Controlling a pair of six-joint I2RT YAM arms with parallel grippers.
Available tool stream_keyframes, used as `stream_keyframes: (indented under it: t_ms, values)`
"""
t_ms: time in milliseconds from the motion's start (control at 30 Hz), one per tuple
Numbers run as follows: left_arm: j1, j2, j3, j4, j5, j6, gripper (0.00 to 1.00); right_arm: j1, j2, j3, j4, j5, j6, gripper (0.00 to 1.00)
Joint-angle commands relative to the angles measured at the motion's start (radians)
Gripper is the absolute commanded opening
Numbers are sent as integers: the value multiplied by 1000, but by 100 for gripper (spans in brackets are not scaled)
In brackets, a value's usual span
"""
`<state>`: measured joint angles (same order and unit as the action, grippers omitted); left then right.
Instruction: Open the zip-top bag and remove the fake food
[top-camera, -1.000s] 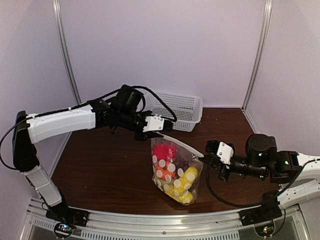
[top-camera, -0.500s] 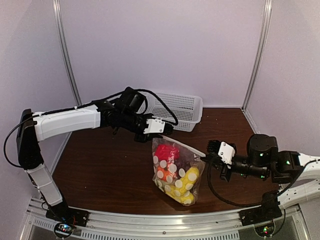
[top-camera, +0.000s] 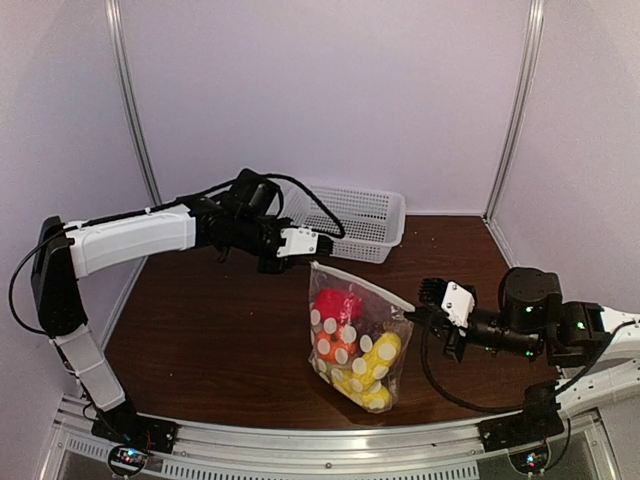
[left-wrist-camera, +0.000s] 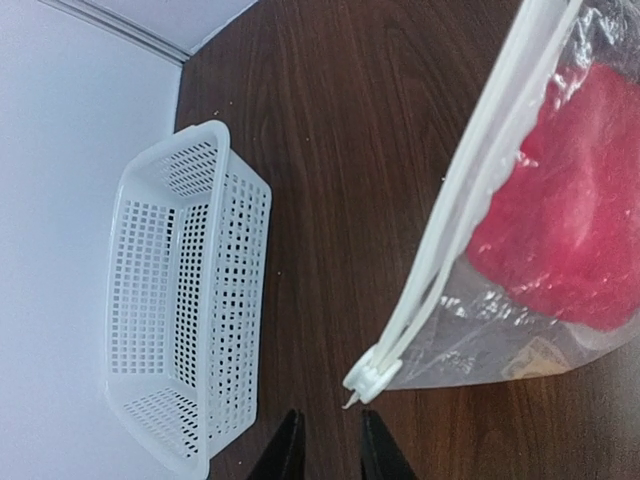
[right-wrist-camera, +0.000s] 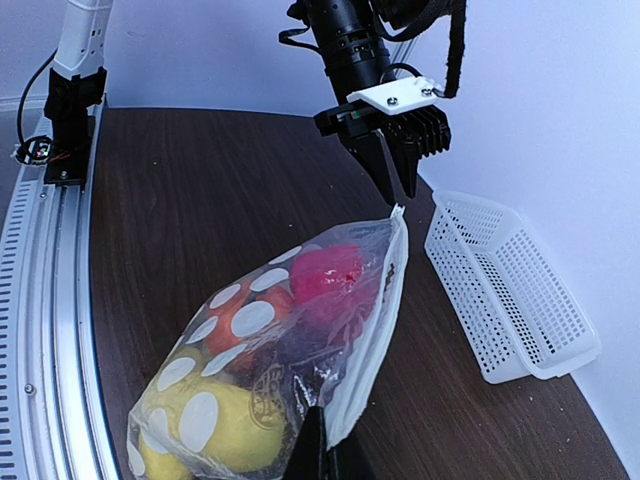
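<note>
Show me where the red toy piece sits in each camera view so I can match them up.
Top external: red piece at centre frame, topmost in the zip-top bag.
Left wrist: far right, behind the clear plastic below the zipper strip.
Right wrist: centre, near the bag's upper end.
Shared landmark: white basket, at the back of the table, at left, at right.

Left arm (top-camera: 130, 240): white shell links, black joints, thick black cable (right-wrist-camera: 458, 45) looping off the wrist. Left gripper (right-wrist-camera: 398, 195): white plate with two screws, black ribbed block, thin dark tapered fingers (right-wrist-camera: 383, 165). Right arm (top-camera: 560, 330): black drum joints with small green lights, white shell behind. Black bases on a silver rail (top-camera: 300, 440).
</note>
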<state>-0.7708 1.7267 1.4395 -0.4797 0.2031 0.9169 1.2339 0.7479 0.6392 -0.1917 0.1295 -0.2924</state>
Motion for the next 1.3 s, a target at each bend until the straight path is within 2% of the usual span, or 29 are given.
stream_keyframes:
  t_ms: [0,167,500,667,867,1000,1267]
  values:
    - [2,-40,3,21,37,4,24,8,-7,32,17,15,-7,0]
    - [-50,-88,11,19,84,15,39,9,5,39,21,12,-11,0]
    - [-90,28,64,20,216,-6,42,9,16,39,34,27,-16,0]
    - [-95,78,106,-26,252,0,30,9,-4,30,39,43,-14,0]
    - [-97,95,141,-26,246,0,1,9,-26,10,59,102,5,0]
    - [-97,94,154,69,182,-12,0,7,-51,15,61,236,21,0]
    - [-99,121,225,250,161,-15,0,4,-76,90,-3,445,-31,0]
